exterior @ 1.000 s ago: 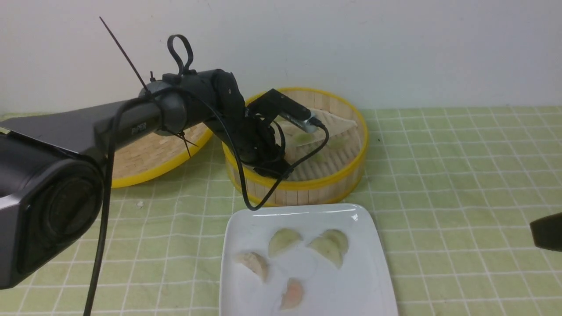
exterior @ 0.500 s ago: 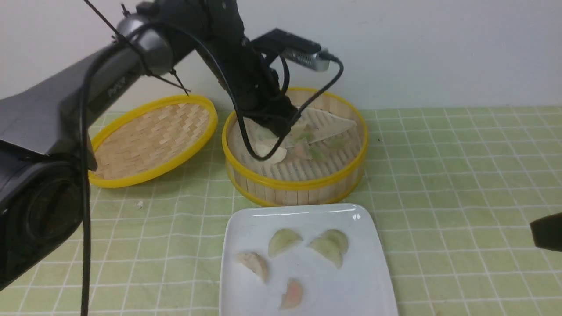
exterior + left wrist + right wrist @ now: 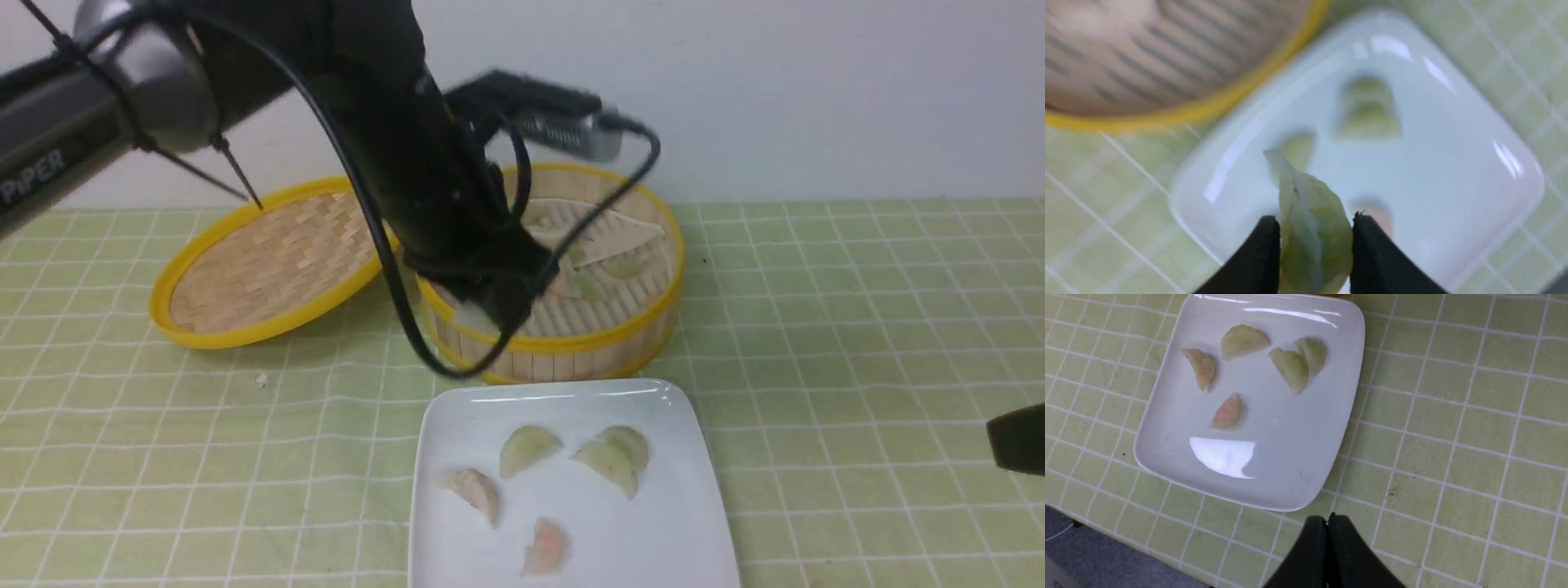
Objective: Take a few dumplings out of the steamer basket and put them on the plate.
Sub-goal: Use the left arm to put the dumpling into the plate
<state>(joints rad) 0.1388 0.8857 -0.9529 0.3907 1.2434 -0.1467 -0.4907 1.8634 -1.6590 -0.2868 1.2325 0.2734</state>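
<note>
The left gripper (image 3: 1314, 220) pinches a pale green dumpling (image 3: 1310, 196) between its two black fingers (image 3: 1261, 249), the crescent standing on edge and poking out past the tips. In the front view this gripper (image 3: 490, 314) hangs in front of the steamer basket (image 3: 588, 359), over the basket's rim at about 7 o'clock; its height above the rim cannot be told. Inside the basket a folded paper liner (image 3: 608, 233) lies toward 12 o'clock, with a few green dumplings (image 3: 624, 265) on the slats near the centre. The plate (image 3: 653, 506) sits just beside the basket at its 6 o'clock, and the wrist view shows the plate (image 3: 1453, 171) below the held piece. Five dumplings lie on it: a pink-tinged one (image 3: 1227, 412) toward 6 o'clock, a whitish one (image 3: 1200, 367) at 9, a green one (image 3: 1243, 341) at 12, and two touching green ones (image 3: 1290, 367) at about 1 o'clock. A woven yellow-rimmed lid (image 3: 269, 261) lies at the basket's 9 o'clock, on the green checked tablecloth (image 3: 857, 327). The right gripper (image 3: 1327, 522) is pressed together and holds nothing, high over the cloth off the plate's 3 to 4 o'clock side.
</note>
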